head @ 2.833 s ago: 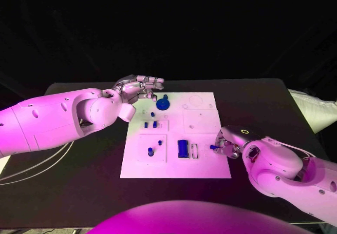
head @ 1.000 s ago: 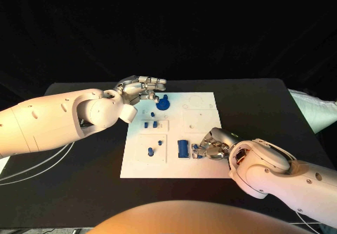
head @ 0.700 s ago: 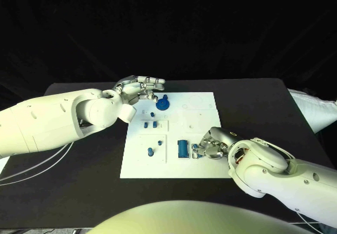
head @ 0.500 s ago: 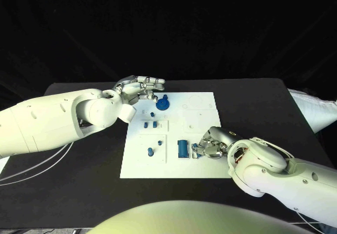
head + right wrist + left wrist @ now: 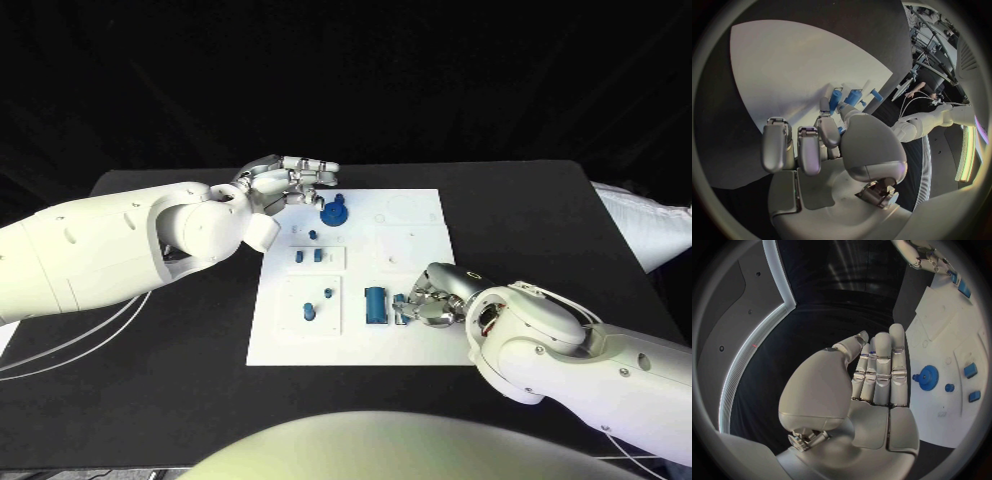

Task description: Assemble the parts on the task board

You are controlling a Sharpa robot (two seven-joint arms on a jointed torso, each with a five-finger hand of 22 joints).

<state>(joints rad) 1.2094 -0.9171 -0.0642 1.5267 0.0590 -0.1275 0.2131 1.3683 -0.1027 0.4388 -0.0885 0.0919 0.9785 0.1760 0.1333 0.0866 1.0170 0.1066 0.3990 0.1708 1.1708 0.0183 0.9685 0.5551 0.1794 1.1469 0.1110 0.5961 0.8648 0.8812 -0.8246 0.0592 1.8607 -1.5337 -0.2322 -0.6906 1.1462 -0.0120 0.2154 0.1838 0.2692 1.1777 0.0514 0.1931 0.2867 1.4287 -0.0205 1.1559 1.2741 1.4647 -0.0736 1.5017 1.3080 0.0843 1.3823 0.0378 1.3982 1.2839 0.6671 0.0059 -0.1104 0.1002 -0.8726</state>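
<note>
On task board point(image 5: 418, 215) right hand point(image 5: 437, 297) fingers pinch small blue part point(image 5: 401, 316) — mostly hidden; left hand point(image 5: 289, 180) empty, fingers apart.

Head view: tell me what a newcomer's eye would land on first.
The white board in the middle of the black table, dotted with small blue parts, stands out first. The right robot hand sits on its near right part beside a blue block. The left robot hand hovers at its far left corner, near a blue gear.
</note>
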